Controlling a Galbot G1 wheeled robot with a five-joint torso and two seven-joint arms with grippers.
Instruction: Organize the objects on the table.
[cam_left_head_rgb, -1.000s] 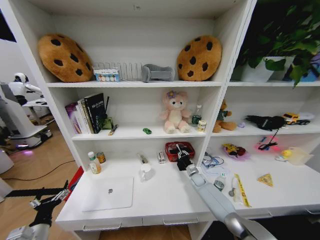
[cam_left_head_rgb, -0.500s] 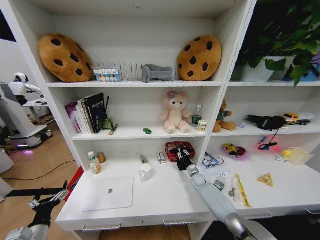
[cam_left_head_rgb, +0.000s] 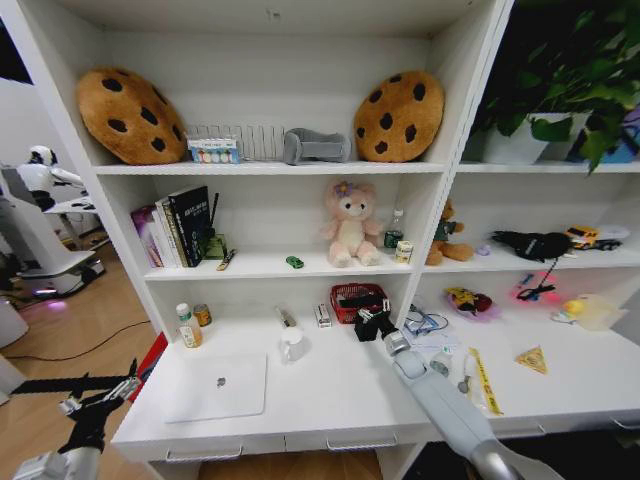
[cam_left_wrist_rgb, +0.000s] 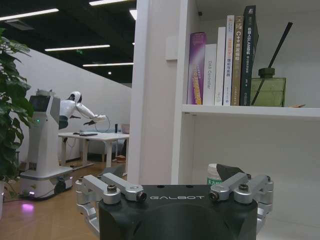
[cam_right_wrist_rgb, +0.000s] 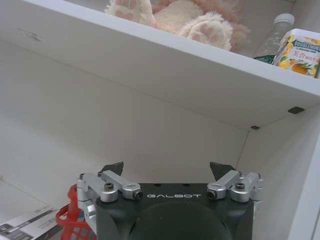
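White bench (cam_left_head_rgb: 330, 395) under shelving: right arm extended, right hand (cam_left_head_rgb: 372, 322) spread open, empty, beside red basket (cam_left_head_rgb: 357, 299) holding dark items. Left hand (cam_left_head_rgb: 100, 400) open, raised off the bench's left end. Silver laptop (cam_left_head_rgb: 217, 387) front-left; white mug (cam_left_head_rgb: 292, 344) mid-bench.

White table (cam_left_head_rgb: 330, 395) bears silver laptop (cam_left_head_rgb: 218, 387), white mug (cam_left_head_rgb: 292, 344), yellow ruler (cam_left_head_rgb: 485, 381).

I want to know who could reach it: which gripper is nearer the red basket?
Right. The right gripper hovers beside the red basket; the left gripper hangs off the table's far left edge.
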